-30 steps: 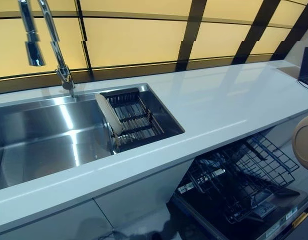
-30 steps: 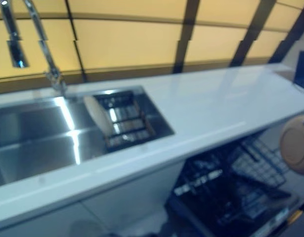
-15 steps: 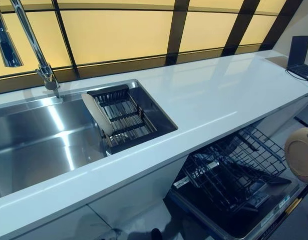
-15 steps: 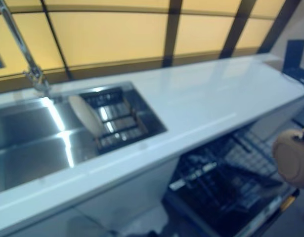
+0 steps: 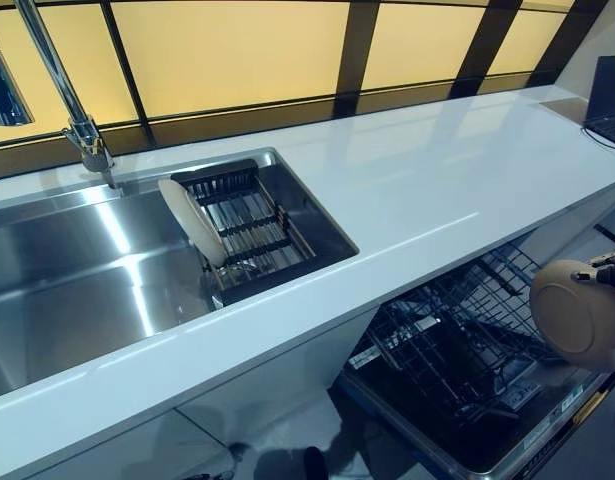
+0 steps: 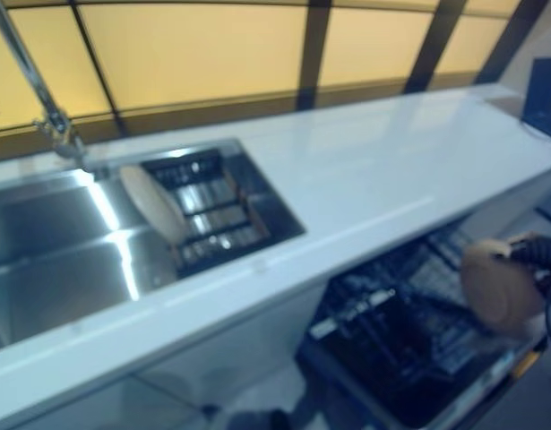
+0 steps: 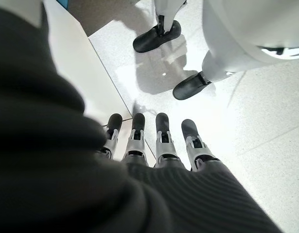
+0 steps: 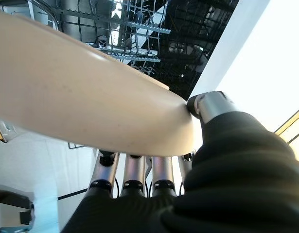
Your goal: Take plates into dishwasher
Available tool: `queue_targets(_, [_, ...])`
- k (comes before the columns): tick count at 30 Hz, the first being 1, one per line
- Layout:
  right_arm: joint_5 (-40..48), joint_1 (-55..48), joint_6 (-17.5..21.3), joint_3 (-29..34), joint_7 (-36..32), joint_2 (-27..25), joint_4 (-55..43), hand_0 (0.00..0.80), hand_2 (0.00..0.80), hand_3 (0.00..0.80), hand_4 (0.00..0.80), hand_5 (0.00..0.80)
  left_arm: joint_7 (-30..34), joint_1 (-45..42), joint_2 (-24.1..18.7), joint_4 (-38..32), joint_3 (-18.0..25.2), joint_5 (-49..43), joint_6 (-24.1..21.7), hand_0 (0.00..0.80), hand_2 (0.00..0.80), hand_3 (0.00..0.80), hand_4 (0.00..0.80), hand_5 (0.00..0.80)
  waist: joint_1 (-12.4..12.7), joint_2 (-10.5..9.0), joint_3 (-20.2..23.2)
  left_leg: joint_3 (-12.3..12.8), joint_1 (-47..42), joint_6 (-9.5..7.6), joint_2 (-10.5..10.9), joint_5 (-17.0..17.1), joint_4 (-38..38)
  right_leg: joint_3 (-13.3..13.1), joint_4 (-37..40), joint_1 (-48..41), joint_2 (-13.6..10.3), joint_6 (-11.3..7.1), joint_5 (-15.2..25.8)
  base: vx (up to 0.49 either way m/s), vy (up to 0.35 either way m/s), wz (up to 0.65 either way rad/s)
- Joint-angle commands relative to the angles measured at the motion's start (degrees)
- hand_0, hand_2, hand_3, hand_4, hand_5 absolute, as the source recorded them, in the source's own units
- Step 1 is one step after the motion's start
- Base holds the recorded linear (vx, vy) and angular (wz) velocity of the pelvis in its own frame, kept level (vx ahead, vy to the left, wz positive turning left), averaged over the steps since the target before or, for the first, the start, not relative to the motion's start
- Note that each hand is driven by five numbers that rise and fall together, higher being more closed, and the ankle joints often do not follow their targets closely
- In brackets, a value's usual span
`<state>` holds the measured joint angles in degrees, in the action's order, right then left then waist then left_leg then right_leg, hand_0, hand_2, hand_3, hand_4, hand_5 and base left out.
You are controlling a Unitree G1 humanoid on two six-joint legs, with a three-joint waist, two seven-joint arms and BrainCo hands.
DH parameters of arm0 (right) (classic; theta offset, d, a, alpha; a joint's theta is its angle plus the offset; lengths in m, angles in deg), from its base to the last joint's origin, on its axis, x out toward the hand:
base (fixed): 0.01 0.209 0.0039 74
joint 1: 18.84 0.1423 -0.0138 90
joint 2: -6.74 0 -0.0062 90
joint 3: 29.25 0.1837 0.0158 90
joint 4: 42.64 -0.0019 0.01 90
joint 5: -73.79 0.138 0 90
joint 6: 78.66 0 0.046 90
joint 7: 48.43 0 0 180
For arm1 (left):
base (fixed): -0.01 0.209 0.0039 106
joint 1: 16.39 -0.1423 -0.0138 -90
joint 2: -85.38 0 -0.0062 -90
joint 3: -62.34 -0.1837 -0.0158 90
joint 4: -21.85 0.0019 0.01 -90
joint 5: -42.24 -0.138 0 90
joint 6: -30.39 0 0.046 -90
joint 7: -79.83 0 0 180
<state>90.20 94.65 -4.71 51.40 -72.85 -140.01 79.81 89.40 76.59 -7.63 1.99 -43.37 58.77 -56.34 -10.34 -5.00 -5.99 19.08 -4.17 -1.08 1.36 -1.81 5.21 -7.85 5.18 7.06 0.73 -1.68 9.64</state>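
My right hand [image 5: 609, 272] is shut on a beige plate [image 5: 577, 312], held on edge above the open dishwasher's black wire rack [image 5: 457, 345]. In the right wrist view the thumb [image 8: 207, 104] presses the plate's rim [image 8: 81, 92] and the fingers lie under it. A second beige plate [image 5: 192, 220] stands tilted in the dish rack [image 5: 252, 225] inside the steel sink [image 5: 67, 280]. My left hand [image 7: 154, 141] shows only in the left wrist view, fingers straight and empty, down beside a white cabinet.
A white counter [image 5: 437, 170] runs across above the dishwasher. The dishwasher door [image 5: 527, 440] lies open below the rack. A tall faucet [image 5: 62, 90] stands behind the sink. A laptop [image 5: 609, 95] sits at the counter's far right end.
The camera has shifted. My right hand has brought the plate further left into view, over the dishwasher rack. The plate in the sink has not moved.
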Motion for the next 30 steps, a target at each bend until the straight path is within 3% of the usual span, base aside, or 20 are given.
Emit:
queue_targets(1, [-1.9,3.6,1.6,2.9,1.1,0.9,-0.8,0.800,0.800,0.800,0.800,0.800,0.1,0.1,-0.8,0.5,0.8,-0.9,-0.2,0.000,0.000,0.000,0.000,0.000,0.1,0.46,-0.6,-3.9,0.6,-1.84,-0.4,-3.0,-0.2,0.8,-0.2,-3.8,1.3,-1.97,-4.8,-0.017,-0.018,0.05])
queue_targets(22, [-4.4,3.1,0.1,1.8,3.5,7.6,-10.0,0.800,0.800,0.800,0.800,0.800,-0.6,1.7,0.2,0.0,2.0,1.8,-1.2,0.000,0.000,0.000,0.000,0.000,0.3,1.57,-2.7,-4.9,1.7,-1.57,-0.2,-2.6,-0.2,1.6,-0.2,-3.2,0.8,-1.54,-5.2,-0.001,-0.001,0.01])
queue_targets(30, [-10.1,2.0,-0.9,0.8,4.4,11.2,-12.5,0.800,0.800,0.800,0.800,0.800,-1.2,2.3,0.7,-0.1,2.1,2.8,-1.1,0.000,0.000,0.000,0.000,0.000,0.3,1.93,-2.9,-5.1,1.6,-1.59,-0.1,-2.6,-0.2,1.6,-0.2,-3.3,0.8,-1.50,-5.3,0.000,0.000,0.00])
